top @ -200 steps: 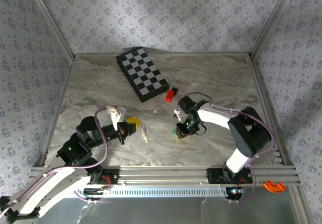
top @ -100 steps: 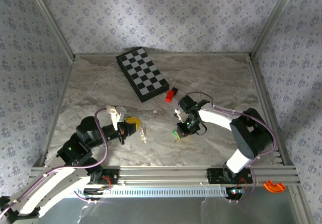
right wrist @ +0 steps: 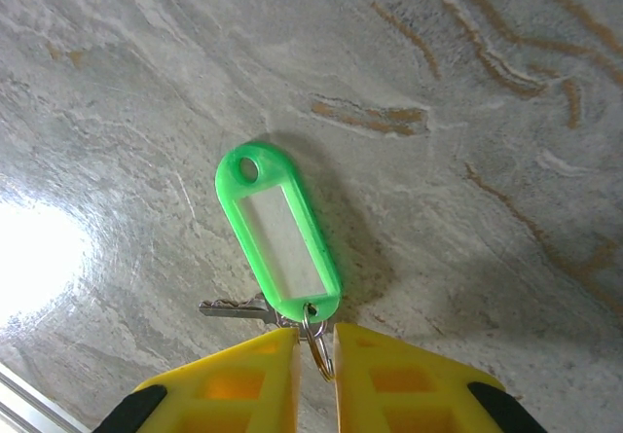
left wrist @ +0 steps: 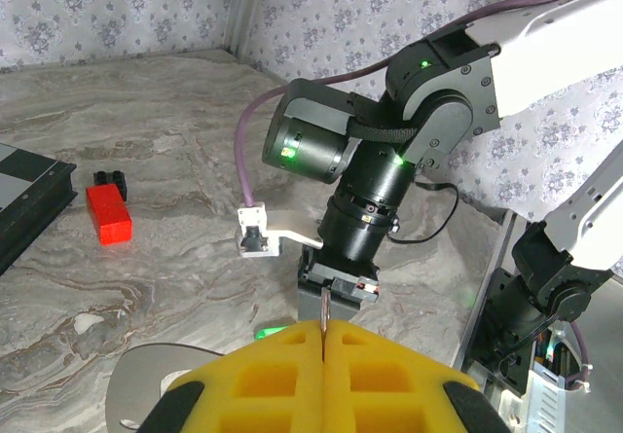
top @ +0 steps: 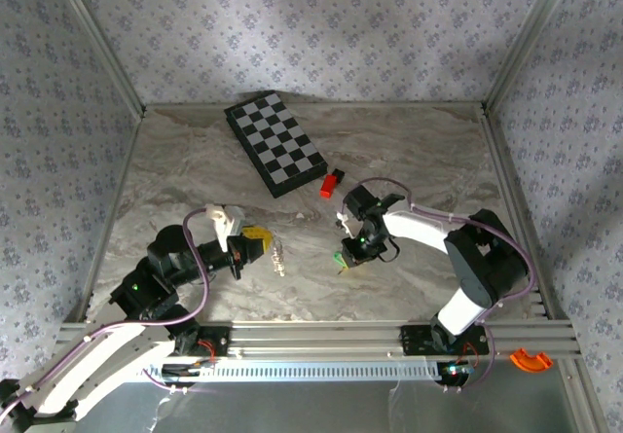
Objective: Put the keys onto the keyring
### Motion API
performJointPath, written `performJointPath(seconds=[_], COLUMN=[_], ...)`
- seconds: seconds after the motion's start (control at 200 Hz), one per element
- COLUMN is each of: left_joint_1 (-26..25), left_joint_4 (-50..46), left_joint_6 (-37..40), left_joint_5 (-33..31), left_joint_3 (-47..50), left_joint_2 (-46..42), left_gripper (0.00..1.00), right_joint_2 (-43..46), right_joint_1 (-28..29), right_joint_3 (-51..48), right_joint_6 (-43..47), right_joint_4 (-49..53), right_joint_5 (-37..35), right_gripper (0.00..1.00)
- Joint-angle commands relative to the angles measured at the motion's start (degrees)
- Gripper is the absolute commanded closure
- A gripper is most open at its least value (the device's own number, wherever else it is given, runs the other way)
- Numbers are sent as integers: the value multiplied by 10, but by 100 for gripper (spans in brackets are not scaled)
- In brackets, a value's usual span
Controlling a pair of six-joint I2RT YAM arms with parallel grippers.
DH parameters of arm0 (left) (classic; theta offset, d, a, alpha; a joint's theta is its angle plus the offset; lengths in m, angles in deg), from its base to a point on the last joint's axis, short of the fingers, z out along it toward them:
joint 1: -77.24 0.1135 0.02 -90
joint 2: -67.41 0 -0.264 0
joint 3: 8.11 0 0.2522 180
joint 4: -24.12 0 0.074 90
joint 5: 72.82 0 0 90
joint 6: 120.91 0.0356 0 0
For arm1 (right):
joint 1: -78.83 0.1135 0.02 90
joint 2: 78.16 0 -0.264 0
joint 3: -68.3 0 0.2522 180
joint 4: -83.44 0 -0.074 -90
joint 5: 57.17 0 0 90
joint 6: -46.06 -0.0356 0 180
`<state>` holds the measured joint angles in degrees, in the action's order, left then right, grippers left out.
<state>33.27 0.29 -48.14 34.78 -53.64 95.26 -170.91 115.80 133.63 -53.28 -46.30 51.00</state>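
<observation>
On the counter (top: 419, 151) there are one checkerboard (top: 275, 144) at the far left, one red-and-black block (top: 332, 183), one green-tagged key (right wrist: 278, 234) and one silvery keyring (top: 280, 256). Two arms reach in from the near edge, each with one pincer: left pincer (left wrist: 323, 328), right pincer (right wrist: 313, 341). One orange piece (top: 531, 359) sits near right.

A bright green oval plastic key tag (right wrist: 277, 229) lies flat on the grey marbled table (right wrist: 467, 112); a silvery metal key (right wrist: 229, 307) pokes out under its lower end; the yellow-padded right gripper (right wrist: 316, 341) closes on its small metal ring (right wrist: 306, 328).
</observation>
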Motion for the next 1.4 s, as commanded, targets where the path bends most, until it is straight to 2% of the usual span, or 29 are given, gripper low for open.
performJointPath(seconds=[0.0, 0.305, 0.475, 0.805, 0.94, 1.179, 1.284, 1.394], left_joint_1=[3, 3, 2, 3, 3, 3, 2, 2], left_joint_4=[23, 22, 23, 14, 10, 5, 9, 15], left_joint_6=[-4, -4, -3, -3, -2, 8, 19, 37], left_joint_5=[12, 11, 11, 12, 16, 29, 53, 93], left_joint_3=[-6, -8, -9, -27, -32, -51, -58, -66], left_joint_2=[-2, -4, -2, 12, 16, 21, 25, 23], left_gripper=[100, 100, 100, 100, 100, 100, 100, 100], right_joint_2=[1, 5, 11, 77, 137, 318, 393, 434], right_joint_1=[4, 9, 14, 38, 57, 102, 129, 155], right_joint_3=[1, 0, 0, -11, -23, -79, -102, -95], right_joint_6=[10, 11, 14, 25, 32, 30, 31, 34], right_joint_4=[18, 17, 18, -3, -18, -152, -212, -251], right_joint_5=[-11, -15, -14, -13, -17, -2, 20, 43], right_gripper=[83, 86, 91, 100, 100, 100, 100, 100])
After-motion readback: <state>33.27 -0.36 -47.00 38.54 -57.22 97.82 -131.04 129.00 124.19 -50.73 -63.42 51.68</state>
